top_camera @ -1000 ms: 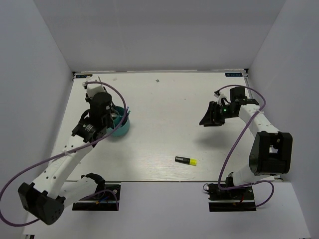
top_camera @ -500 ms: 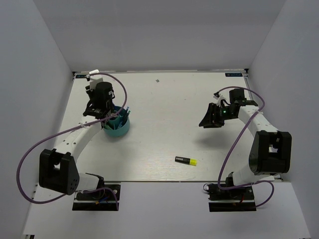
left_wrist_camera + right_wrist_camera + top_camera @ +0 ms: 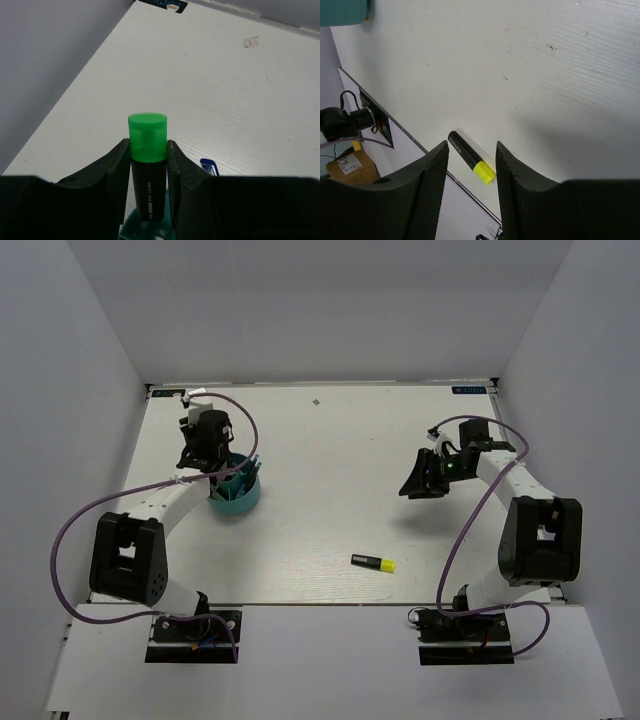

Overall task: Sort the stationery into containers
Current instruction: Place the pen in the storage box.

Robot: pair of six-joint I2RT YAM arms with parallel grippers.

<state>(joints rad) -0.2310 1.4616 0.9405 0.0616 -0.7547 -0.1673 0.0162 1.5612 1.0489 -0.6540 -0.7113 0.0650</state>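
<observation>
**Left arm folded in over the organiser, highlighter clamped**

Since a second ago the left arm has drawn its elbow in towards its base, and its wrist has shifted towards the far rim of the organiser. The right arm has barely moved.

The left end effector (image 3: 147, 150) is closed on the green-black highlighter (image 3: 147, 170). Its two fingers press the black barrel from either side, and the green cap sticks out past the fingertips. Directly below that grip sits the teal organiser (image 3: 240, 502), its rim showing at the barrel's lower end in the wrist view. Whether the barrel is already inside a compartment I cannot tell. A blue pen (image 3: 210, 167) stands in the organiser just beside the right-hand finger. Anything else in it is too small to make out.

The right end effector (image 3: 418, 483) hangs above the surface (image 3: 330, 440) with its fingers apart and nothing between them. The yellow-black highlighter (image 3: 373, 562) lies flat on the surface, well apart from it, nearer the arm bases and to its left.
</observation>
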